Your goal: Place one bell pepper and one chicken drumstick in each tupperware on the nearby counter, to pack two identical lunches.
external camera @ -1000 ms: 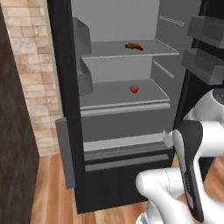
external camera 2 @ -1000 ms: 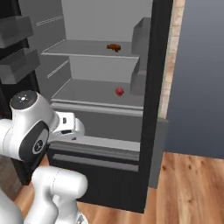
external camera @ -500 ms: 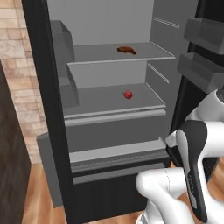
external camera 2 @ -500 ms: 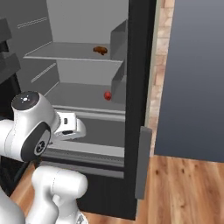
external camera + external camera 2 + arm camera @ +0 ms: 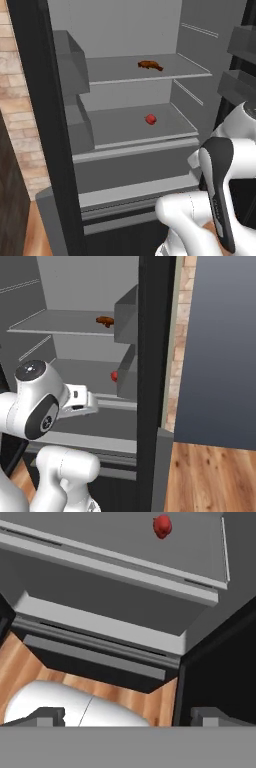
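So the small glossy red bell pepper (image 5: 150,119) is sitting on the lower grey fridge shelf (image 5: 125,132), roughly mid-shelf, with nothing touching it. From the right base camera you only catch its edge (image 5: 114,376) poking out from behind a grey door bin (image 5: 128,373). In the hand camera it's up at about 12 o'clock (image 5: 162,526), well away from the finger tips (image 5: 47,716) at the bottom.

One shelf up, the dark reddish-brown chicken drumstick (image 5: 150,65) lies on the upper grey shelf (image 5: 120,70), toward its right half; from the right side it shows at (image 5: 104,320).

The fridge is a dark-framed open fridge (image 5: 35,100) with a grey interior, brick wall (image 5: 15,125) at 9 o'clock of it and wood floor (image 5: 210,476) underneath.

The jaws look spread apart, nothing between them, and they're down low in front of the bottom drawer (image 5: 95,657).
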